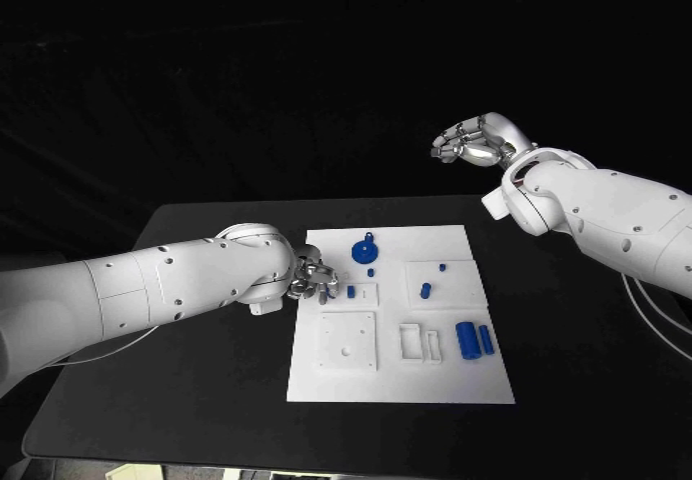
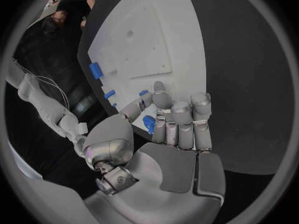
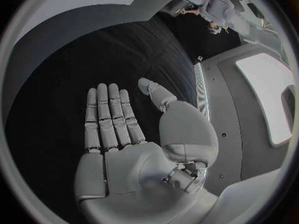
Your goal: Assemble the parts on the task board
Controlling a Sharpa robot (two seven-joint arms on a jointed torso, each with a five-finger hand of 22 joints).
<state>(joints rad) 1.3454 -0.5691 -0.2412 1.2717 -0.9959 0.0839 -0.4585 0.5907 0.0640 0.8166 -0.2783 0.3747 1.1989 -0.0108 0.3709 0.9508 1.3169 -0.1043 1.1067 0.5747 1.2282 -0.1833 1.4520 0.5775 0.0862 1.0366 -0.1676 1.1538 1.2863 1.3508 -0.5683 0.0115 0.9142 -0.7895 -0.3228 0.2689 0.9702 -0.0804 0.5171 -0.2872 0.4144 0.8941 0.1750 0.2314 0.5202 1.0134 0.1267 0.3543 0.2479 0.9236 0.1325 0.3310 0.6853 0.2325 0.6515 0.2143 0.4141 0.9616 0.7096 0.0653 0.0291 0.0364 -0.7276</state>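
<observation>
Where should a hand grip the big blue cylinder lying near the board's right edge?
Grip the big blue cylinder across its round sides at mid-length, coming from above. It lies flat on the task board, with a thinner blue pin close on its right, so a narrow pinch looks safest.

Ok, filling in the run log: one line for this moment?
left hand: at board left edge, holds nothing | right hand: raised beyond table, open | blue parts: on board
</observation>
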